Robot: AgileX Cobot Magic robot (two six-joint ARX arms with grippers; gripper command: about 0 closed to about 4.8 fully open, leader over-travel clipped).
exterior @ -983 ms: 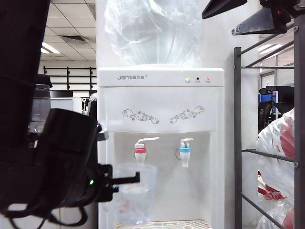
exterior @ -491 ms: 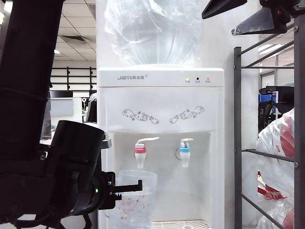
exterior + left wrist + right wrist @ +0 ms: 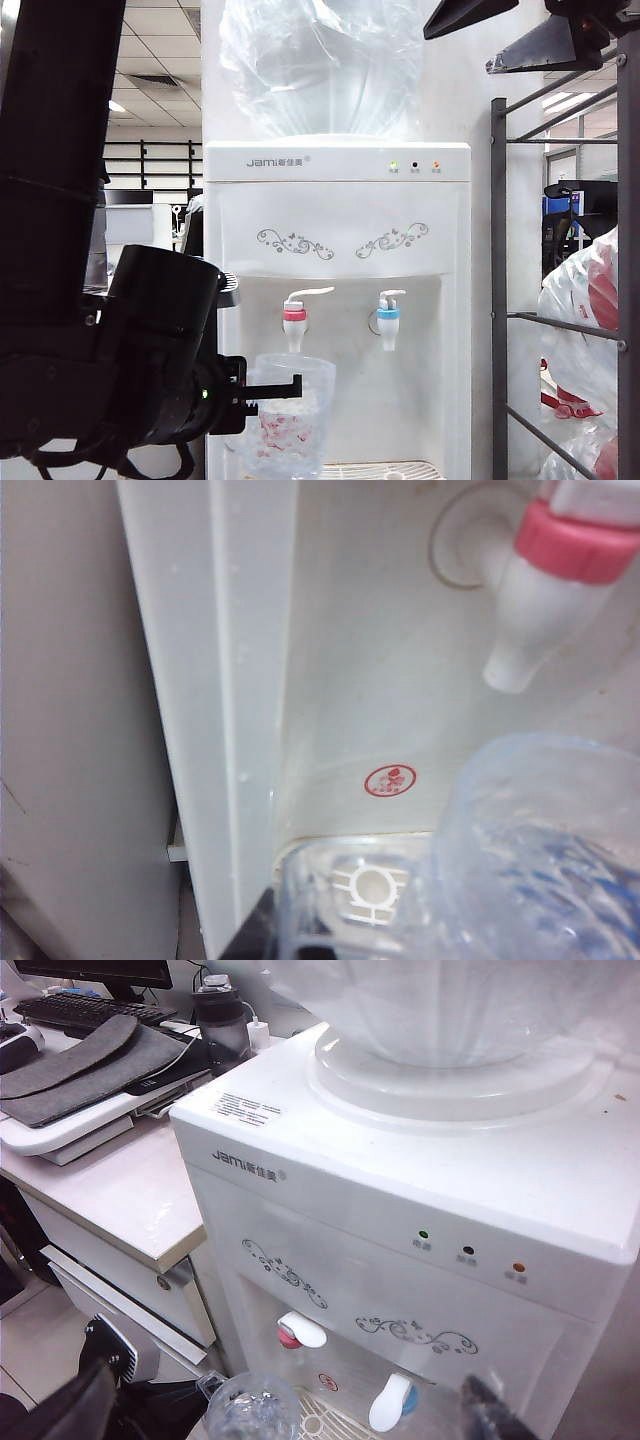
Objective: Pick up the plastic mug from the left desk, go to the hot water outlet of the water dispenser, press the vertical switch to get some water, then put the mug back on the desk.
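On your left, the left gripper [image 3: 272, 388] is clamped on the plastic mug [image 3: 290, 415], holding it inside the water dispenser [image 3: 340, 215] recess, right under the hot water outlet [image 3: 294, 316]. The mug's rim sits just below the red-collared spout, apart from it. The vertical switch [image 3: 312, 293] above the tap has nothing touching it. Your right gripper [image 3: 300, 1415] hangs high over the dispenser with its fingers spread wide and holding nothing. The left desk [image 3: 110, 1195] is beside the dispenser.
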